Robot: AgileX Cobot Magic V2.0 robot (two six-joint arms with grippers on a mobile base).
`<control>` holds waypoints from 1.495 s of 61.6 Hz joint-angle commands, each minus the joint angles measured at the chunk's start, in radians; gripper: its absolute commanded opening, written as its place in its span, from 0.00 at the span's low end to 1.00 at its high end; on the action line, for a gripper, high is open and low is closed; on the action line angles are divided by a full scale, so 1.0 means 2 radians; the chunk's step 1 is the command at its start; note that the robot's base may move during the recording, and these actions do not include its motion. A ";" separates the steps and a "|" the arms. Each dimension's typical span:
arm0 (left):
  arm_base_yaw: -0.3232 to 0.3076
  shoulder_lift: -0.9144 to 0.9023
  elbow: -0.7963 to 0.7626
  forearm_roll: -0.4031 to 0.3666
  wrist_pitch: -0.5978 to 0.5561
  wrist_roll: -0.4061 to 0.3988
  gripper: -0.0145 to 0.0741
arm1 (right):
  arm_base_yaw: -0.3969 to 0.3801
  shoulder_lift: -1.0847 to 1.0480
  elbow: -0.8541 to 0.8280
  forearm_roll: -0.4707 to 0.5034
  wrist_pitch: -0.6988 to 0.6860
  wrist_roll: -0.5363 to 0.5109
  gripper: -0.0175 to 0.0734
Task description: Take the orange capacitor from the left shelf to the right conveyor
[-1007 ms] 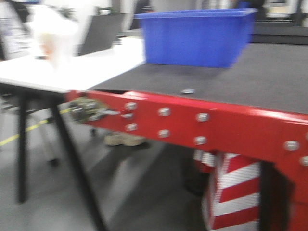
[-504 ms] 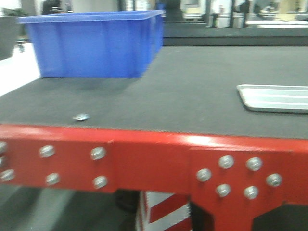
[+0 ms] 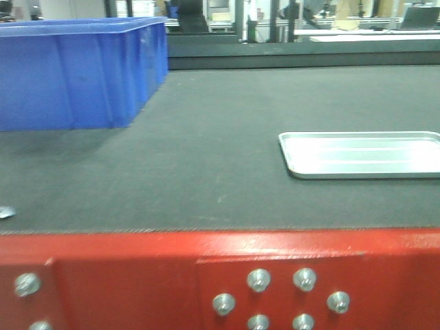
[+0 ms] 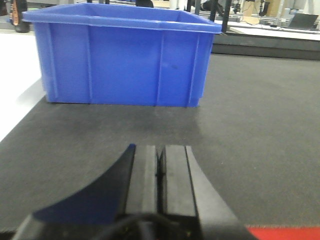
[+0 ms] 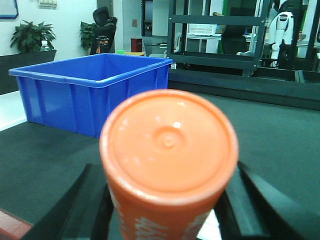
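Observation:
The orange capacitor (image 5: 169, 145) fills the right wrist view, its round end cap facing the camera and white print down its side. My right gripper (image 5: 170, 212) is shut on it, a dark finger on each side, held above the right conveyor's dark grey belt (image 5: 280, 135). In the front view the belt (image 3: 220, 158) lies behind its red bolted frame (image 3: 137, 275). My left gripper (image 4: 160, 155) is shut and empty, low over the belt (image 4: 250, 125) near its front edge. The left shelf is out of view.
A big blue plastic bin (image 3: 69, 75) stands on the belt at the left; it also shows in the left wrist view (image 4: 120, 60) and the right wrist view (image 5: 90, 90). A silver tray (image 3: 364, 155) lies on the belt at right. A small silvery scrap (image 3: 5, 212) lies at the left edge.
The front view has swung to the right along the conveyor. The blue bin slid to the left of the frame, the white table left the view, and the silver tray came in.

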 commanded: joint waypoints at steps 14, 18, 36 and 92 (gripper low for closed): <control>-0.002 -0.008 -0.003 0.000 -0.044 -0.001 0.05 | -0.003 0.008 -0.014 0.003 -0.048 -0.001 0.25; -0.002 -0.008 -0.003 0.000 -0.044 -0.001 0.05 | -0.003 0.008 -0.014 0.003 -0.048 -0.001 0.25; -0.002 -0.008 -0.003 0.000 -0.044 -0.001 0.05 | -0.003 0.008 -0.014 0.003 -0.048 -0.001 0.25; -0.002 -0.008 -0.003 0.000 -0.044 -0.001 0.05 | -0.003 0.237 -0.014 0.003 -0.249 -0.001 0.25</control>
